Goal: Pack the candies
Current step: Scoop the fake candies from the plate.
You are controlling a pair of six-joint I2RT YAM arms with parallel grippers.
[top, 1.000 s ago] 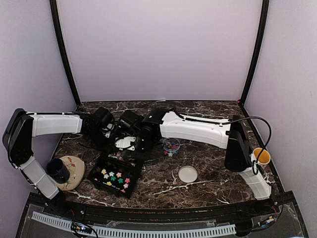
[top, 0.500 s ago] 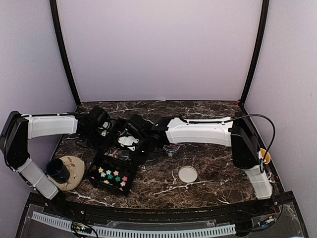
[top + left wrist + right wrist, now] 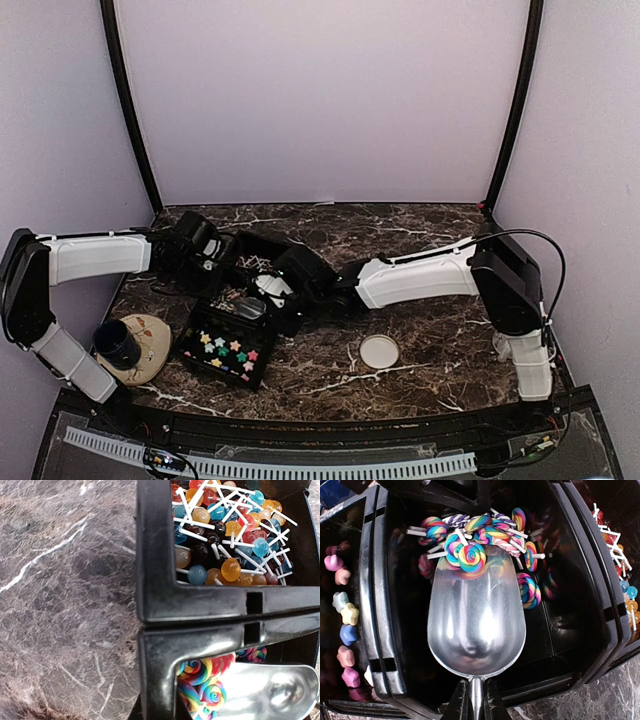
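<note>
Candies (image 3: 466, 554), swirled lollipops, lie in a black bin (image 3: 562, 630) on the worktop (image 3: 65, 605), touching the lip of a metal scoop (image 3: 475, 625). Right tool (image 3: 474, 703) clamps the scoop's handle; left tool (image 3: 212, 258) is closed near that bin, its hold unclear.

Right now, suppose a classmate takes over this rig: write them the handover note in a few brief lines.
Grippers: left gripper shut at the far-left corner of the black bins, grip on the wall unclear; right gripper shut on the scoop handle.
Things: scoop bowl lies among the swirl lollipops, one at its lip; star candies sit in the front tray.
Done: scoop in position.
Left: load it, pack.
</note>
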